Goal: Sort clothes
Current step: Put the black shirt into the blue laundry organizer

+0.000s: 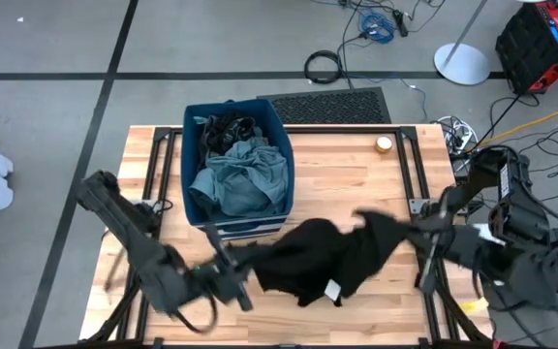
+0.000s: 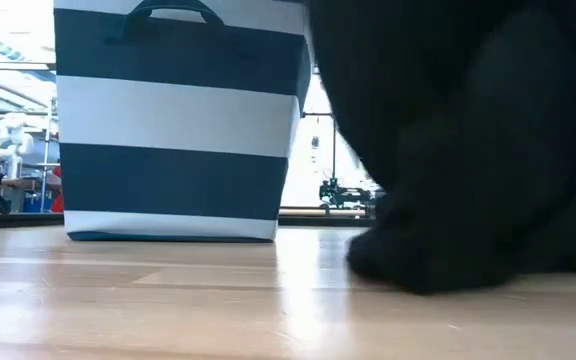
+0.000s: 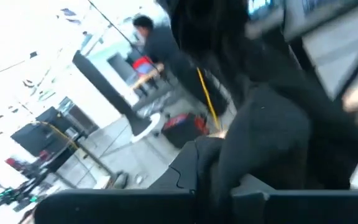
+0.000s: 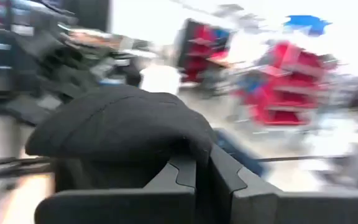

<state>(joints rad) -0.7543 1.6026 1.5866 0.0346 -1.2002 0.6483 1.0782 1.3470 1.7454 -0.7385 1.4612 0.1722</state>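
Note:
A black garment (image 1: 318, 257) hangs stretched between my two grippers over the near middle of the table. My left gripper (image 1: 238, 278) is shut on its left end and my right gripper (image 1: 407, 226) is shut on its right end. In the low view the garment's lower part (image 2: 418, 265) reaches down to the tabletop. A white label (image 1: 334, 290) shows near its near edge. Behind it, the navy-and-white striped bin (image 1: 196, 165) holds a grey-green garment (image 1: 245, 174) with black pieces (image 1: 226, 126) at its far end. My left gripper pinches a bunched fold of the black garment's left end (image 3: 229, 168) between its two fingers, coming roughly level from the table's left. The cloth runs off toward the other arm. My right gripper pinches the garment's right end (image 4: 166, 134) between its two fingers, level from the right. A hump of cloth bulges over the fingers (image 4: 182, 177).
The striped bin (image 2: 168, 120) stands at the far left of the wooden table (image 1: 356, 174). A small pale roll (image 1: 384, 143) lies at the far right. Bare wood shows to the right of the bin and along the near edge.

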